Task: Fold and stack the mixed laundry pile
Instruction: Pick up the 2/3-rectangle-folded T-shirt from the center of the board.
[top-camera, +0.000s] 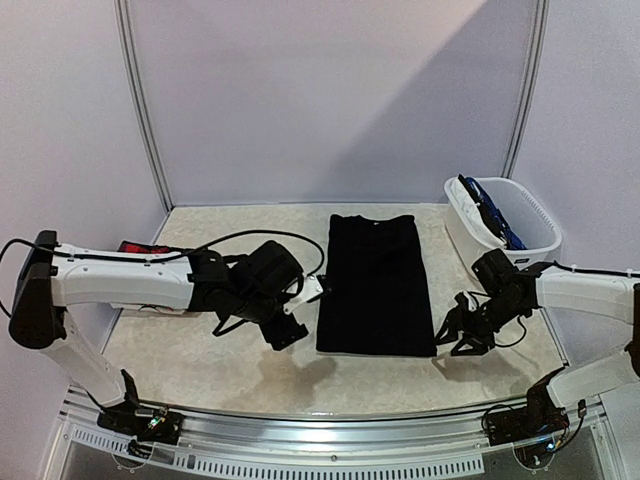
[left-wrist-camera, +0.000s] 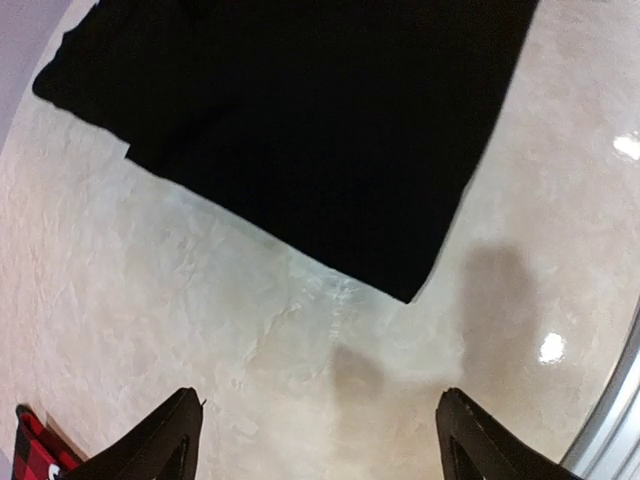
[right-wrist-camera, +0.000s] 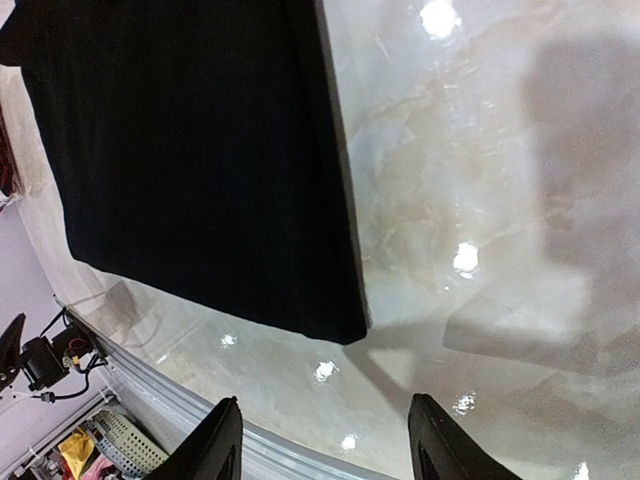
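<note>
Between both tools, plain black garment (top-camera: 375, 285) spread flat, a matte rectangle on glossy marbled surface (top-camera: 200, 365). Gaping wide, empty: left tool (left-wrist-camera: 320, 445); parted, empty: right tool (right-wrist-camera: 325, 440). Beside left tool, red-black plaid garment (left-wrist-camera: 32, 452), checks clear only in wrist view. Beyond right tool, white basket (top-camera: 465, 232), only from above.

The left arm (top-camera: 120, 278) rises from its base, bends sharply at the elbow and reaches level toward the middle. Its wrist tips the left gripper (top-camera: 287, 330) downward, and its fingers (left-wrist-camera: 160, 448) are spread wide with nothing between them. The right arm (top-camera: 585, 292) comes in lower from the other side, and the right gripper (top-camera: 463, 332) also points down, its fingers (right-wrist-camera: 222, 442) parted and holding nothing.
</note>
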